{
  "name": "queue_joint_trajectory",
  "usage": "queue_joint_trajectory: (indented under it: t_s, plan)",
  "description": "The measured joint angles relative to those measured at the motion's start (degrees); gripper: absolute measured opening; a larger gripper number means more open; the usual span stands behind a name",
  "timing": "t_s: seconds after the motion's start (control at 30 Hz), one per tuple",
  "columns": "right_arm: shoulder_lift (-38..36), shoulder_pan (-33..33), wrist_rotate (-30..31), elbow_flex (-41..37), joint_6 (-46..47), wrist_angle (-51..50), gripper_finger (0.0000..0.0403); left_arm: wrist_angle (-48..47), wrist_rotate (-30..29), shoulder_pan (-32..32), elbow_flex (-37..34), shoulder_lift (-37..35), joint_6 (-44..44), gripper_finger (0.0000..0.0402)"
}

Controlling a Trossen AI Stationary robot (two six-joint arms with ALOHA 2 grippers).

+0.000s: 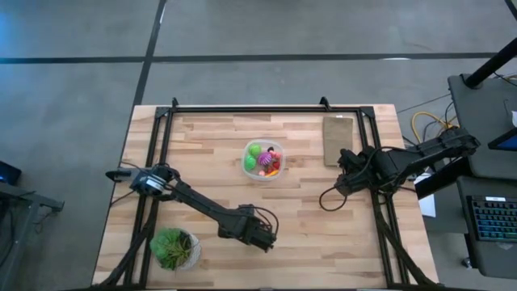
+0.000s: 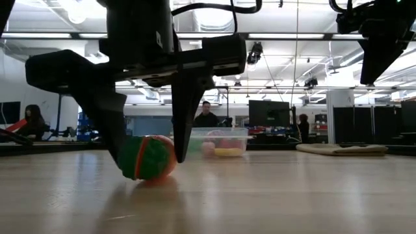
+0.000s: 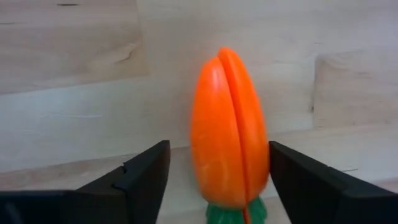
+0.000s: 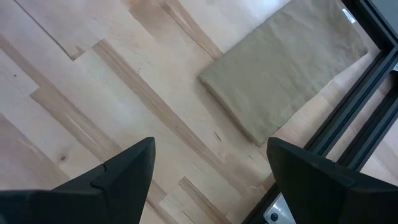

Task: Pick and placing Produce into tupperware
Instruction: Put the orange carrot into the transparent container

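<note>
The orange toy carrot [image 3: 229, 134] with a green top lies on its side on the wood table, near the table's near edge; in the low view the carrot [image 2: 148, 157] shows its green end. My left gripper [image 3: 217, 165] is open and points down, one finger on each side of the carrot; the gripper [image 1: 263, 236] hides it from above. The round clear tupperware [image 1: 263, 160] stands mid-table holding green, pink, red and yellow produce. My right gripper [image 4: 211, 149] is open, raised over the table's right part. My left gripper comes at the carrot from above, its fingers across the carrot's thick orange part [image 3: 255, 168]. One finger [image 3: 298, 180] stands right at the carrot's side; whether it touches, I cannot tell. The other finger [image 3: 146, 174] stands clear of it. The carrot rests on the table.
A folded tan cloth [image 1: 338, 139] lies at the far right, below my right gripper. A leafy plant in a white pot [image 1: 175, 248] stands at the near left. A black frame [image 1: 266, 107] borders the table. People [image 2: 207, 116] are in the room behind.
</note>
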Motion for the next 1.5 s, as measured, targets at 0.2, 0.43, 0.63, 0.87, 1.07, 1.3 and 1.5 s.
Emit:
queue_joint_trajectory:
  t_s: [0.2, 0.43, 0.63, 0.87, 1.07, 1.3, 1.5]
  plan:
    - [0.0, 0.0, 0.0, 0.0, 0.0, 0.1, 0.0302, 0.8, 0.0, 0.1, -0.1, 0.0, 1.0, 0.0178]
    - [0.0, 0.0, 0.0, 0.0, 0.0, 0.1, 0.0302, 1.0, 0.0, 0.2, 0.7, 0.0, 1.5, 0.0132]
    - [0.0, 0.0, 0.0, 0.0, 0.0, 0.1, 0.0302, 0.6, -4.8, 0.6, 4.1, -3.2, 2.8, 0.0154]
    - [0.0, 0.0, -1.0, -0.1, 0.1, -0.1, 0.0302, -0.9, -16.2, 6.3, 7.7, -11.4, 13.1, 0.0156]
    - [0.0, -0.2, -0.7, -0.1, 0.2, 0.1, 0.0302, -6.2, -22.9, 13.8, 9.5, -17.8, 25.1, 0.0156]
    - [0.0, -1.5, -0.6, -0.2, 2.7, 0.2, 0.0302, -5.4, -14.4, 25.2, 6.1, -15.9, 47.6, 0.0157]
    - [0.0, -2.8, -0.7, -0.2, 3.7, 0.2, 0.0302, -2.2, -8.3, 29.3, 5.1, -11.6, 77.8, 0.0157]
